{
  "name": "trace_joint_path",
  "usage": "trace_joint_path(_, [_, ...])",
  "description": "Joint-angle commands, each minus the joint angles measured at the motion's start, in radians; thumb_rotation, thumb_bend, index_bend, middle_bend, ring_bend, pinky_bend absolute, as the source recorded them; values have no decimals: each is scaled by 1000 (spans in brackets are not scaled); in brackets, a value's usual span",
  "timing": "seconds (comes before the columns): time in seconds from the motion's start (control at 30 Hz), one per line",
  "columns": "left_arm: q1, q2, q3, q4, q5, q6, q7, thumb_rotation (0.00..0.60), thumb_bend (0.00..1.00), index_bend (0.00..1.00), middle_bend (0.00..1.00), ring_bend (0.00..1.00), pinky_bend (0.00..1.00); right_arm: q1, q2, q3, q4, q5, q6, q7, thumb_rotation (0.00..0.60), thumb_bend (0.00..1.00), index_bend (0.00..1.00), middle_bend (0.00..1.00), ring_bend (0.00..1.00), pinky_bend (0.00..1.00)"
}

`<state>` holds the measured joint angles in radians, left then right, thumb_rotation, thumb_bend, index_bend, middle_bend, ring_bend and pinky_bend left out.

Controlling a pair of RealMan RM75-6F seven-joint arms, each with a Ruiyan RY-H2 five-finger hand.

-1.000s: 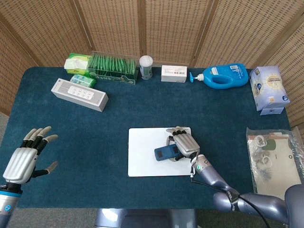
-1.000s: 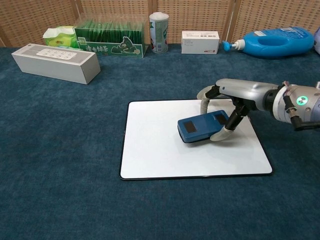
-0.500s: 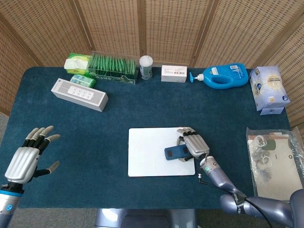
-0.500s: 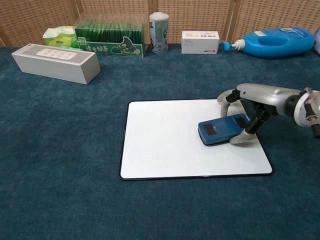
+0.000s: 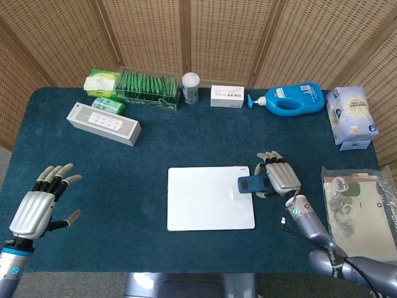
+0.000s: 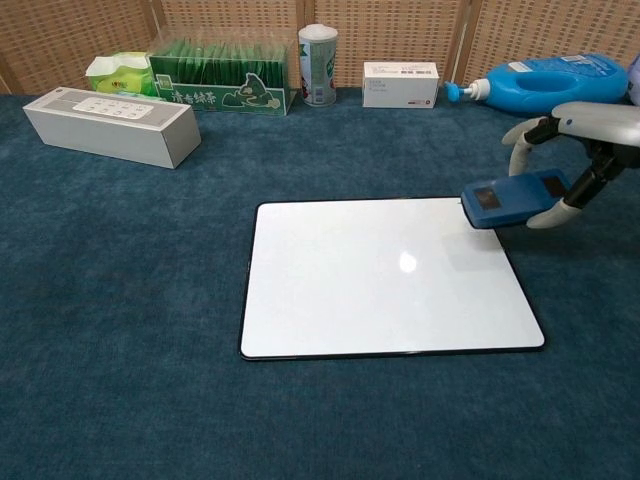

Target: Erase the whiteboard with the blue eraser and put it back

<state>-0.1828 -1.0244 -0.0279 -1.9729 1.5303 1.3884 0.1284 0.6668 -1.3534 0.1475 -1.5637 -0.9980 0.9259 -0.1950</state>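
On my screen the right hand [image 5: 277,176] grasps the blue eraser [image 5: 252,184] between thumb and fingers, a little right of the centre in the head view. In the chest view this hand [image 6: 575,150] is at the right edge of the frame, and the eraser [image 6: 514,199] hangs over the upper right corner of the whiteboard [image 6: 385,277], lifted off its surface. The whiteboard [image 5: 208,197] lies flat on the dark blue table [image 5: 93,167], in the lower centre of the frame, and its surface looks clean and white, with only a small light reflection.

The left hand [image 5: 38,205] is in the lower left of the head view, released, with the fingers spread and nothing in it. The chest view does not show it.

Along the upper part of the frame I see a white power strip, a green box [image 5: 147,89], a white can [image 5: 190,87], a small white box [image 5: 227,96] and a blue bottle [image 5: 292,100] lying on its side. At the right edge a plastic bag [image 5: 358,208] lies on the table.
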Motion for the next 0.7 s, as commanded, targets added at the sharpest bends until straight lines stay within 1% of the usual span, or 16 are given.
trace_joint_path(0.03, [-5,-7,-2,-9,2,-3,13,600,323,199,72,35,0,0,26,20,-38,-12,7,14,600,157,773,129,0,0])
trace_joint_path(0.2, [-6,-10,-4,-17,-3,-3,27,600,324,199,73,35,0,-3,29,38,-99,-9,-19,78,600,158,773,129,0,0])
trace_joint_path(0.3, [-6,-10,-3,-17,-7,-5,29,600,323,199,73,35,0,2,19,31,-113,-26,-29,82,600,158,773,129,0,0])
trace_joint_path(0.47, [-3,-10,1,-9,-11,-5,20,600,323,199,73,35,0,25,-58,1,-113,-43,-33,21,600,160,773,129,0,0])
trace_joint_path(0.7, [6,-1,6,1,-10,5,3,600,322,199,73,36,0,54,-173,-4,-70,-18,-27,-35,600,158,772,129,0,0])
